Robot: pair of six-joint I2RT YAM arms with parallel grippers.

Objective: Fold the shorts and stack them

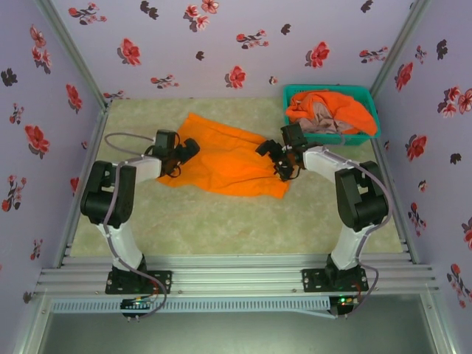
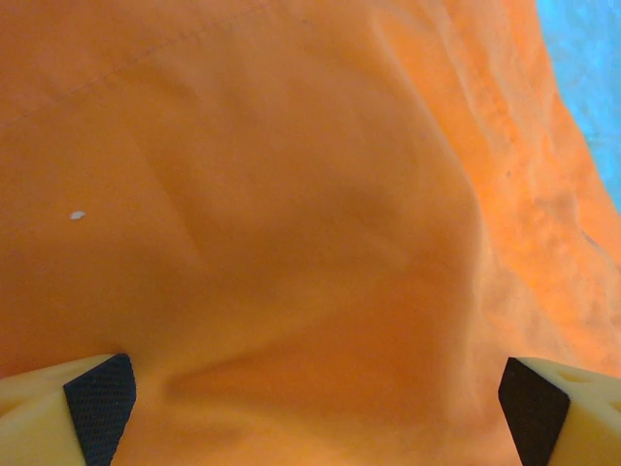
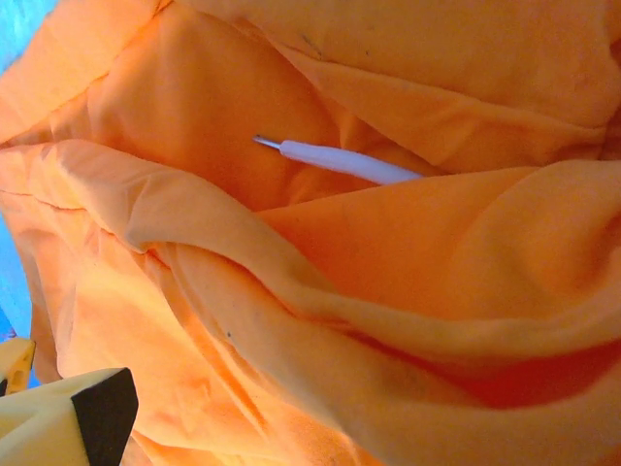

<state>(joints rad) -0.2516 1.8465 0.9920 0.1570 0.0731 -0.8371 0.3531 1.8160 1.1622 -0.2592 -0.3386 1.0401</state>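
One bright orange pair of shorts lies spread and rumpled on the mat in the top view. My left gripper rests at its left edge, open. Its two black pads stand wide apart over smooth orange cloth. At the cloth's right edge my right gripper is open too. One of its pads shows beside thick orange folds, with a white drawstring tip among them. Another orange pair and a pink-beige pair lie heaped in the basket.
The teal mesh basket stands at the back right corner, just behind my right arm. Floral walls close in the left, back and right sides. Bare beige mat stretches between the spread shorts and the arm bases.
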